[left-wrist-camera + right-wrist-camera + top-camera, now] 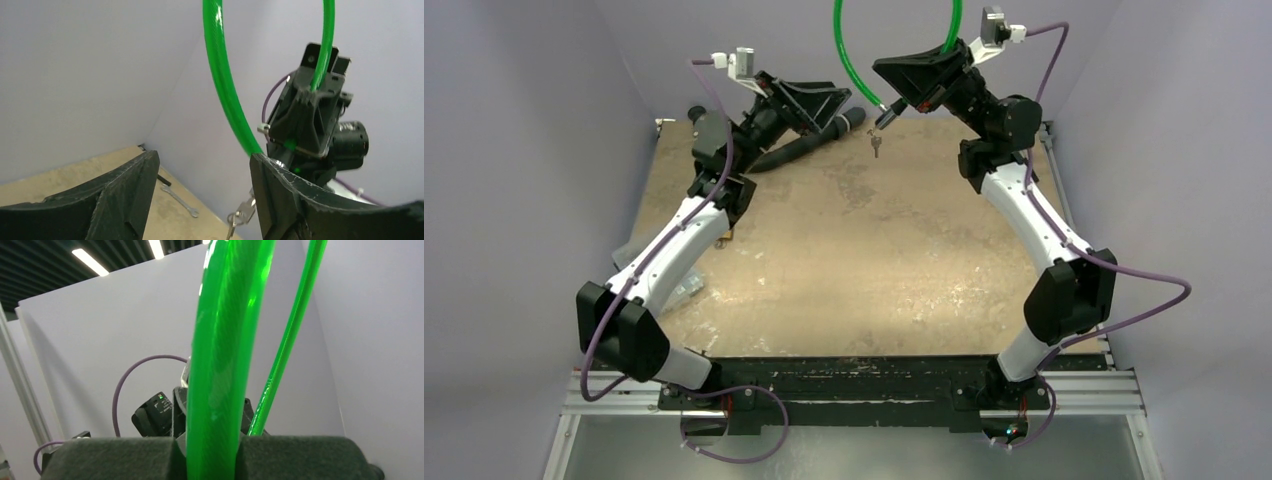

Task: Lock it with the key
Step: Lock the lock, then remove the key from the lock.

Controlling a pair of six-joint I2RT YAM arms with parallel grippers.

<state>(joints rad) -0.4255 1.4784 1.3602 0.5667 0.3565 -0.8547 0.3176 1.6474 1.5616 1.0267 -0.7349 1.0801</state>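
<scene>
Left gripper (202, 161) jaws apart, empty. Key (242, 212) dangles, long axis vertical, at its 5 o'clock (right arm nearer, but busy). Right gripper (207, 447) clenched on green cable (220, 365).

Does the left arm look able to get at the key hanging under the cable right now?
Probably yes. The left gripper has its jaws open, and the key hangs just ahead between them with nothing in the gap. The right gripper clamps the green cable loop above it.

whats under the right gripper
A silver key dangles below the right gripper, above the table. The key hangs by a ring from the end of the green cable loop the gripper clamps.
</scene>
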